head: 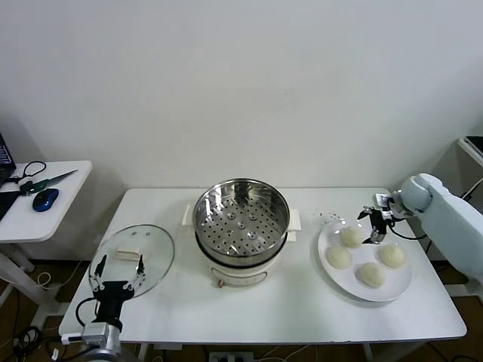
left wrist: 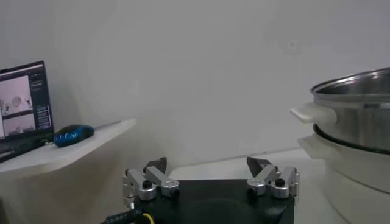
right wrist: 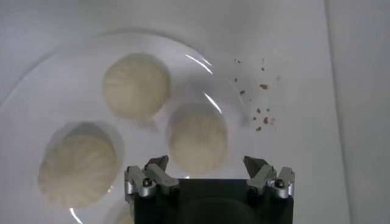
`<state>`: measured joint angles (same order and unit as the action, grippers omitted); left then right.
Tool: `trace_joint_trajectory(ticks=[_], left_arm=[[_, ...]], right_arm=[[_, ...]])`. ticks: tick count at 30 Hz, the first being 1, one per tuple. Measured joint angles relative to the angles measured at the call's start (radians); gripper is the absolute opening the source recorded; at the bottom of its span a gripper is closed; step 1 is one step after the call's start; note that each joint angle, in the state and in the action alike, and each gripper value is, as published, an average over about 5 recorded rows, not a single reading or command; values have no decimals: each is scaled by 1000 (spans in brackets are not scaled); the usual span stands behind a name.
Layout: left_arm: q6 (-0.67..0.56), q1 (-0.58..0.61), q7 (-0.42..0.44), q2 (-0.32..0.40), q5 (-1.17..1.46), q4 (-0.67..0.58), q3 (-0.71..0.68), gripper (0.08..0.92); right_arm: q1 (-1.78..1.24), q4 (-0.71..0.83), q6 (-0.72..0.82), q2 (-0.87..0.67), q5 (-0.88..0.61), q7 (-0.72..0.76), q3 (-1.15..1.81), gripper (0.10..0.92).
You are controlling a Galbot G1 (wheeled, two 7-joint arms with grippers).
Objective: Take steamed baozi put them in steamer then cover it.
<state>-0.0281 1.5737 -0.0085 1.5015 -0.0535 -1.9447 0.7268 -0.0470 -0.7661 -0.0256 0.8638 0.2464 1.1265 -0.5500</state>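
Observation:
Several cream-white steamed baozi lie on a white plate (head: 343, 283) at the table's right; one sits at the back (head: 351, 237), another at the front (head: 370, 274). My right gripper (head: 373, 226) hangs open just above the plate's back edge, holding nothing. In the right wrist view its gripper (right wrist: 206, 165) frames one baozi (right wrist: 198, 137) with a gap on both sides. The steamer (head: 241, 222) stands empty and uncovered mid-table. The cover (head: 147, 245) lies flat at the front left. My left gripper (head: 118, 265) waits open over its near side, empty (left wrist: 210, 164).
A side table (head: 64, 215) at the far left carries a blue mouse (head: 45, 199) and scissors (head: 41, 182). A laptop screen (left wrist: 21, 103) shows beside it. Crumbs (head: 328, 217) dot the table behind the plate. The steamer's side handle (left wrist: 311, 114) juts toward the left arm.

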Motion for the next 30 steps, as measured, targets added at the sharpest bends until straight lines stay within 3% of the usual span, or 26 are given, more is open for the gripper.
trace_joint_trajectory(ticks=[18,30], left_arm=[[13,-2,3,5,4,-4,2,823],[12,8,3,4,4,-3,2,823]], right_arm=[[25,153,-40,112,93,18,-32,816],[34,169,-61,120,109,29,-19,697]])
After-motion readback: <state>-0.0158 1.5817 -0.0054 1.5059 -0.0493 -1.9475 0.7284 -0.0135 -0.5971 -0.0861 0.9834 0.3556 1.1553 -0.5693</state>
